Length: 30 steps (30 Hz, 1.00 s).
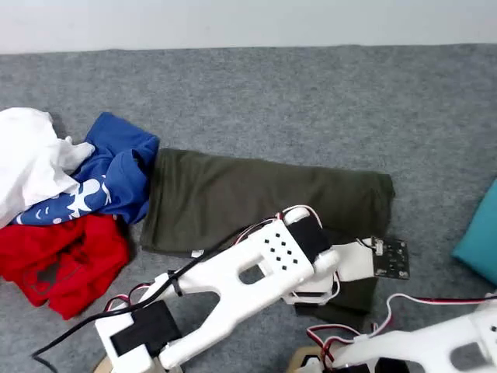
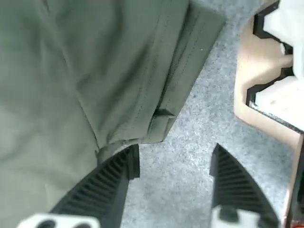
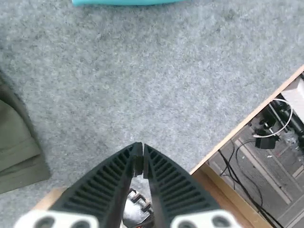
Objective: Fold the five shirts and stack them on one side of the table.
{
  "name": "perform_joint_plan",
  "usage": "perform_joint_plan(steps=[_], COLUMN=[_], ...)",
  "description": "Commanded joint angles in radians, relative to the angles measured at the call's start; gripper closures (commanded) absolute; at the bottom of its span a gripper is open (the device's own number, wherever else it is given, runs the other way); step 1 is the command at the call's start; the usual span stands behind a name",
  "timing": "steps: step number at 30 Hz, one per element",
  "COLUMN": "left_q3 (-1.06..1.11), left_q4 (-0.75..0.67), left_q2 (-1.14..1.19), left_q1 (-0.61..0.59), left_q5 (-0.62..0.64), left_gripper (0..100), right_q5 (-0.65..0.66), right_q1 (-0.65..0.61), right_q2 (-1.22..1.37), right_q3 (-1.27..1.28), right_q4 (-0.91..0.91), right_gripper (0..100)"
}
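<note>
Folding looks barely started: olive shirt (image 1: 256, 198) part-folded, left pincer (image 2: 175, 157) released at its hem, right pincer (image 3: 142, 156) clenched empty, white shirt (image 1: 27, 159), blue shirt (image 1: 116, 167), red shirt (image 1: 66, 256) crumpled beside it, teal shirt (image 1: 480, 237) well apart.

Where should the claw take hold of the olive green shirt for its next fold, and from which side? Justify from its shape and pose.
Grip the olive green shirt at its doubled hem corner on the arms' side, coming in low over the bare grey carpet. The edge there lies layered and slightly raised, and the open left claw sits right before it.
</note>
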Motion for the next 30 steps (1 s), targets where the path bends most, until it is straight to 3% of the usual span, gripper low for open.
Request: perform_joint_plan(steps=[1, 19, 30], left_q3=[-0.033, -0.051, -0.062], left_q4=[0.012, -0.086, -0.087], left_q2=[0.029, 0.149, 0.276], left_q1=[0.008, 0.003, -0.075], left_q5=[-0.057, -0.167, -0.206], left_gripper=[74, 74, 74], right_q5=[0.012, 0.014, 0.014], right_q1=[0.010, 0.001, 0.001], right_q2=[-0.038, -0.039, -0.039], right_q3=[-0.006, -0.006, -0.006], right_q4=[-0.007, -0.012, -0.008], right_gripper=[98.7, 98.7, 98.7])
